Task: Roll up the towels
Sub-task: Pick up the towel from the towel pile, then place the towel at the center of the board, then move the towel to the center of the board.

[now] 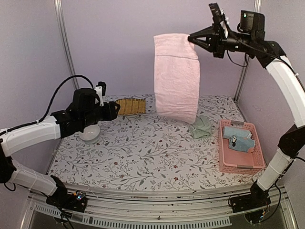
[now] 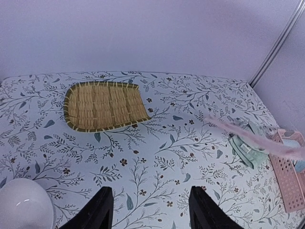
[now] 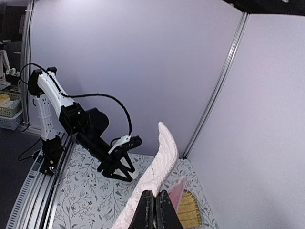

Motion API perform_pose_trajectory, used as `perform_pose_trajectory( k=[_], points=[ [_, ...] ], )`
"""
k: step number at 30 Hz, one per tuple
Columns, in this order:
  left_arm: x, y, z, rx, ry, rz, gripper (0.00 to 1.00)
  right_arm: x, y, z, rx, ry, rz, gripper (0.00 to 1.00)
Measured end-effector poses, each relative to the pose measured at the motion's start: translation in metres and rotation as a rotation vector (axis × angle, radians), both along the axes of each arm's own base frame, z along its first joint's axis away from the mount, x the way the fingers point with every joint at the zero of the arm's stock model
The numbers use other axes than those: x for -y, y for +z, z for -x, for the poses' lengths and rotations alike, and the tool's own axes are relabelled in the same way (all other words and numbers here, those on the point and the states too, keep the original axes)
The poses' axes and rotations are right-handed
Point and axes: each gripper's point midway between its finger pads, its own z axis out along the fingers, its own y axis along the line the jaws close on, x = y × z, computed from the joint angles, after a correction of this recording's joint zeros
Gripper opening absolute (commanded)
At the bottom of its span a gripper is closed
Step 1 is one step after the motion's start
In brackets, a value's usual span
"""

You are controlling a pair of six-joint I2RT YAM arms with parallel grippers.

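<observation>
The left tool [image 2: 150,191] hangs with its two black fingers spread and nothing between them above a floral-print table [image 2: 157,157]. A woven mat [image 2: 105,105] lies far left and a white bowl [image 2: 24,205] sits at the near-left corner. At right, a blurred pink towel [image 2: 248,136] crosses a folded green towel [image 2: 245,152], beside a pink basket [image 2: 286,176].

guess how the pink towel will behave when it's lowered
Likely floppy: the pink towel hangs limp from the right gripper. Probably light, since one edge pinch holds it up. It may bunch when lowered.
</observation>
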Motion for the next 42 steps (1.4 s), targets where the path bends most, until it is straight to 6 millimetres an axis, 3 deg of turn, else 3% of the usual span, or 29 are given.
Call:
perform_pose_trajectory(
  k=[1,3,6,9,11,13,17,20,22,24,27,31,37,40,42],
  points=[
    [-0.001,-0.001,0.000,0.001,0.005,-0.003,0.55,-0.003,-0.019,-0.004,-0.020,-0.001,0.025,0.01],
    [-0.004,-0.004,0.000,-0.003,0.012,-0.012,0.53,-0.008,-0.079,-0.019,-0.124,-0.020,0.111,0.03],
    [-0.005,-0.010,0.000,-0.010,0.007,-0.034,0.53,-0.007,-0.211,-0.037,-0.316,-0.065,0.308,0.18],
    [-0.005,-0.015,-0.001,-0.017,-0.004,-0.057,0.53,0.013,-0.333,-0.014,-0.487,-0.065,0.549,0.31],
    [-0.003,-0.023,-0.003,-0.031,-0.020,-0.073,0.53,0.027,-0.376,0.012,-0.530,-0.036,0.677,0.35],
    [0.002,-0.035,-0.006,-0.058,-0.047,-0.091,0.53,0.034,-0.384,0.028,-0.521,-0.016,0.731,0.37],
    [0.022,-0.071,-0.019,-0.151,-0.135,-0.126,0.53,0.039,-0.348,0.031,-0.410,-0.038,0.681,0.40],
    [0.044,-0.099,-0.027,-0.229,-0.216,-0.128,0.50,0.046,-0.327,0.005,-0.391,-0.132,0.619,0.31],
    [0.060,-0.116,-0.031,-0.281,-0.273,-0.110,0.46,0.053,-0.329,-0.029,-0.442,-0.232,0.612,0.22],
    [0.077,-0.127,-0.032,-0.324,-0.331,-0.080,0.44,0.059,-0.344,-0.064,-0.504,-0.325,0.627,0.15],
    [0.100,-0.135,-0.037,-0.358,-0.395,-0.044,0.36,0.073,-0.392,-0.098,-0.630,-0.439,0.691,0.07],
    [0.126,-0.139,-0.045,-0.371,-0.452,-0.010,0.33,0.092,-0.447,-0.103,-0.775,-0.525,0.810,0.04],
    [0.142,-0.142,-0.040,-0.385,-0.497,0.008,0.34,0.108,-0.500,-0.097,-0.899,-0.581,0.955,0.05],
    [0.142,-0.143,-0.038,-0.389,-0.501,0.009,0.36,0.120,-0.525,-0.109,-0.922,-0.650,1.031,0.05],
    [0.141,-0.146,-0.037,-0.397,-0.497,0.007,0.37,0.124,-0.534,-0.128,-0.926,-0.700,1.049,0.06]
  ],
)
